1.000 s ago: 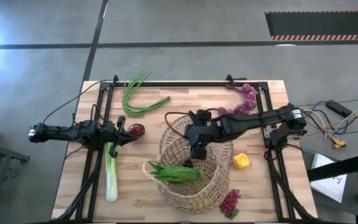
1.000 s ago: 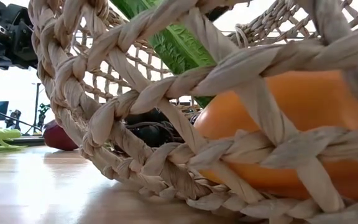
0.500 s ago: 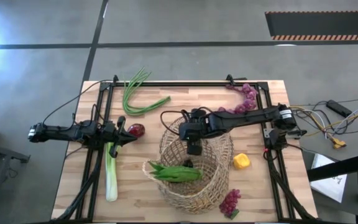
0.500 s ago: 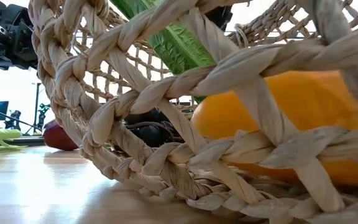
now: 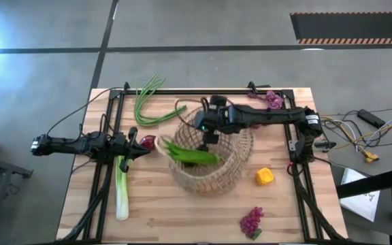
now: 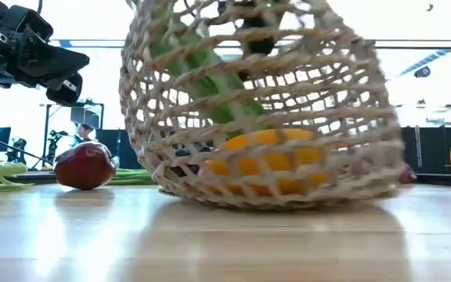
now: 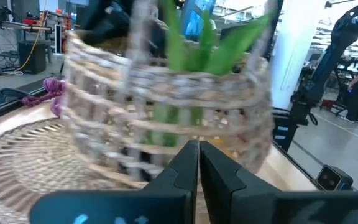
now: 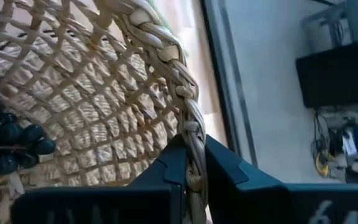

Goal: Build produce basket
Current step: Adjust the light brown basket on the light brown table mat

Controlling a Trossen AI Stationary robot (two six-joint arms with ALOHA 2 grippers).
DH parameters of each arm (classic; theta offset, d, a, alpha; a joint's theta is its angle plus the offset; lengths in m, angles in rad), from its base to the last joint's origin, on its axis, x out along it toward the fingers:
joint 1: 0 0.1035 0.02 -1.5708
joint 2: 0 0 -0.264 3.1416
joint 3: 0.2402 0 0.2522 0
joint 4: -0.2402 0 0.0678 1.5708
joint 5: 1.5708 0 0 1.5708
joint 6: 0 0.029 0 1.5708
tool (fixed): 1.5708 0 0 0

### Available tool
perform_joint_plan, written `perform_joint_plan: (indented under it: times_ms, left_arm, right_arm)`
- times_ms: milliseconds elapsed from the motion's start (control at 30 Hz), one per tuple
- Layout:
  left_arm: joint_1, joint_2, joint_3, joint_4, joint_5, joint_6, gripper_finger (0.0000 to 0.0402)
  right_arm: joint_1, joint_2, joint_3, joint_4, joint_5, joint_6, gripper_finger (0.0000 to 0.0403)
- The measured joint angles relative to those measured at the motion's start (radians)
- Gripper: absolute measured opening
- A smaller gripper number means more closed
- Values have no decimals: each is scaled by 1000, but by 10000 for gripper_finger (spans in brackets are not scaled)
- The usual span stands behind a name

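The wicker basket (image 5: 206,163) stands near the table's middle, leaning. It holds green long leaves (image 5: 190,155), an orange pepper (image 6: 265,160) and dark grapes (image 8: 5,140). My right gripper (image 5: 208,135) is shut on its far rim. My left gripper (image 5: 136,147) hangs shut and empty at the left, just beside the dark red onion (image 5: 149,141). On the table lie a pale leek (image 5: 121,190), green stalks (image 5: 152,105), a yellow pepper (image 5: 264,177) and two purple grape bunches (image 5: 252,221) (image 5: 271,101). My right gripper pinches the basket's braided rim (image 8: 190,127) between its two fingers, one finger on the inner side of the wall and one on the outer. It comes from above, on the basket's far side. The basket's bottom (image 6: 276,200) rests on the table and the basket leans.
A black frame (image 5: 298,163) runs along the table's edges. Bare wood (image 5: 175,218) lies at the near edge. Cables and equipment sit off the table's right side.
My right gripper has moved toward the table's far edge and a little left, taking the basket's rim with it. The basket has slid away from the near edge and left, and now leans. The yellow pepper and near grape bunch stayed put.
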State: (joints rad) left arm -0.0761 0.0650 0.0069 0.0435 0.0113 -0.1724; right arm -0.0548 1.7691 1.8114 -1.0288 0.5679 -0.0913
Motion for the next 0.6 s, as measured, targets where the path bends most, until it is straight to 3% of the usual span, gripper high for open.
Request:
perform_joint_plan:
  times_ms: [167, 433, 600]
  left_arm:
    - [0, 0, 0, 0, 0, 0, 0]
    - [0, 1, 0, 0, 0, 0, 0]
    - [0, 0, 0, 0, 0, 0, 0]
  right_arm:
    - [-42, -11, 44, -10, -80, -17, 26]
    - [-87, -15, 227, -21, -139, -55, 26]
    - [-167, -16, 263, -32, -151, -52, 26]
